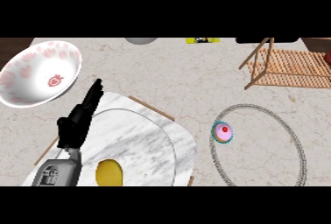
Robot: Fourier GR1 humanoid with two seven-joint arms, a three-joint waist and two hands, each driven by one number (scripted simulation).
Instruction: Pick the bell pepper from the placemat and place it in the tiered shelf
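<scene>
A yellow bell pepper [108, 173] lies near the lower edge on a round marble plate [139, 131], which rests on a marble board with wooden edges [184, 140]. My left hand [77, 124] hovers over the plate's left side, up and to the left of the pepper and apart from it. Its fingers are straight, point toward the far side and hold nothing. The wooden tiered shelf [291, 65] stands at the far right. My right hand does not show.
A white bowl with pink prints [39, 72] stands at the far left, close to my fingertips. A pink cupcake [223, 131] sits at the left rim of a round grey-edged placemat [294, 140]. Small grey and yellow items [202, 40] lie at the far edge.
</scene>
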